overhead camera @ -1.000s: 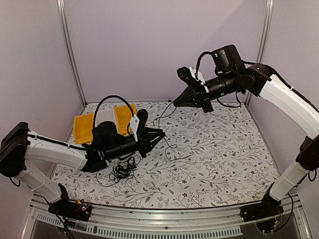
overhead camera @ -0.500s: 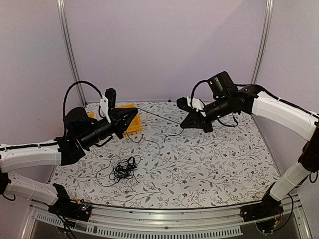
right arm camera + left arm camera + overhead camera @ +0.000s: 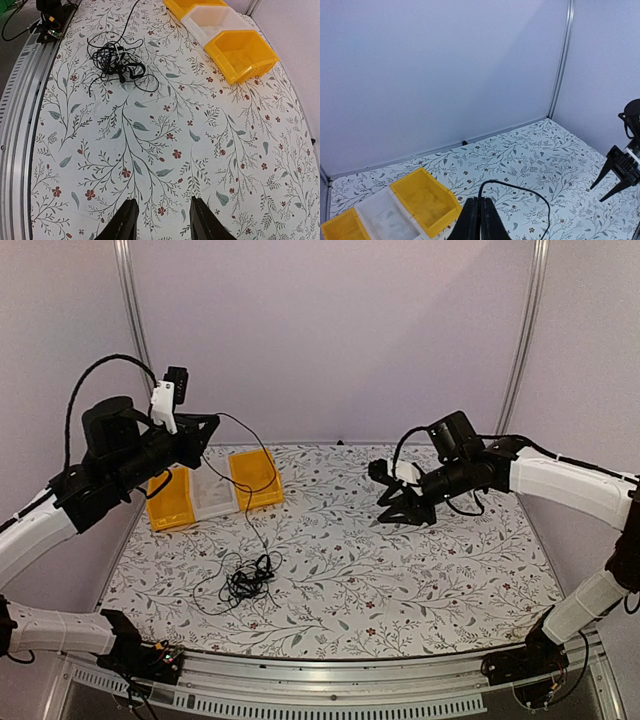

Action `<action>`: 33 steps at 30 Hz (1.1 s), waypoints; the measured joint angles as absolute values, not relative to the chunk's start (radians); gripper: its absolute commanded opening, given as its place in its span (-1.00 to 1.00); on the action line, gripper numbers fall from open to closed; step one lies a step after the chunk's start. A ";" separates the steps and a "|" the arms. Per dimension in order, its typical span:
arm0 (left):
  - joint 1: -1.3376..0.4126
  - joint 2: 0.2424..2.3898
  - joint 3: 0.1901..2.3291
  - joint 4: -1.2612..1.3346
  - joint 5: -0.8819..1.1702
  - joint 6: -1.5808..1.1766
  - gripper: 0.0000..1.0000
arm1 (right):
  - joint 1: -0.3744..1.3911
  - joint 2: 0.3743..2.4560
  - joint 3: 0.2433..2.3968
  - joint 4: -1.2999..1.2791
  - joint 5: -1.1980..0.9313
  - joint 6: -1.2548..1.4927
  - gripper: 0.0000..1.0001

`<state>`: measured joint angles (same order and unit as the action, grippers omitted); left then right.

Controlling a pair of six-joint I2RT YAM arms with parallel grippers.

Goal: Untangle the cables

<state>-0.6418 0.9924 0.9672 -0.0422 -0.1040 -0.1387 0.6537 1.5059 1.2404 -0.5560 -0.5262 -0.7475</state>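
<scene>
Left pincer (image 3: 208, 428) held high, clenched on one cable strand (image 3: 510, 182) to draw it clear of tangle (image 3: 246, 580) on counter (image 3: 450, 570); right pincer (image 3: 399, 507) released, empty.

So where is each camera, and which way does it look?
Top external: high behind the arms, facing down on the floral-print table; both arms show.
Left wrist: raised, facing the back wall; left gripper pinches a thin black cable.
Right wrist: over the table, facing the tangle of thin black wires; open right gripper shows.
Shared: all see the yellow plastic bins.
</scene>
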 measured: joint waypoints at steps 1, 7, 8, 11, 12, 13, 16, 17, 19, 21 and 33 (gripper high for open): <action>-0.631 0.987 0.985 -0.088 -0.124 -0.138 -1.00 | 0.647 1.499 1.206 -0.543 -0.528 -0.741 -0.21; -0.570 0.974 1.049 -0.279 -0.232 -0.128 -1.00 | 0.542 1.458 1.015 -0.427 -0.527 -0.694 -0.22; -0.562 0.974 1.055 -0.298 -0.245 -0.128 -1.00 | 0.534 1.451 0.984 -0.399 -0.514 -0.692 -0.22; -0.534 0.975 1.062 -0.336 -0.269 -0.128 -1.00 | 0.529 1.450 0.914 -0.342 -0.471 -0.697 -0.24; -0.524 0.976 1.062 -0.343 -0.274 -0.129 -1.00 | 0.529 1.460 0.902 -0.332 -0.455 -0.706 -0.26; -0.513 0.979 1.062 -0.350 -0.278 -0.130 -1.00 | 0.531 1.478 0.901 -0.328 -0.438 -0.717 -0.27; -0.482 0.999 1.063 -0.361 -0.280 -0.132 -1.00 | 0.544 1.566 0.907 -0.302 -0.362 -0.746 -0.28; -0.473 1.007 1.063 -0.361 -0.281 -0.131 -1.00 | 0.551 1.606 0.908 -0.297 -0.327 -0.759 -0.28; -0.449 1.023 1.063 -0.361 -0.280 -0.129 -1.00 | 0.569 1.667 0.908 -0.297 -0.273 -0.778 -0.27; -0.419 1.036 1.063 -0.356 -0.278 -0.121 -1.00 | 0.590 1.703 0.907 -0.299 -0.237 -0.792 -0.24; -0.203 1.139 1.118 -0.324 -0.218 -0.078 -1.00 | 0.656 1.715 0.925 -0.316 -0.221 -0.803 -0.13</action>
<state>-0.2028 1.1385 1.1175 -0.3244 -0.2176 -0.0784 0.6556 1.7153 0.9245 -0.3161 -0.2214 -0.8028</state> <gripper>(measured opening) 0.001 0.416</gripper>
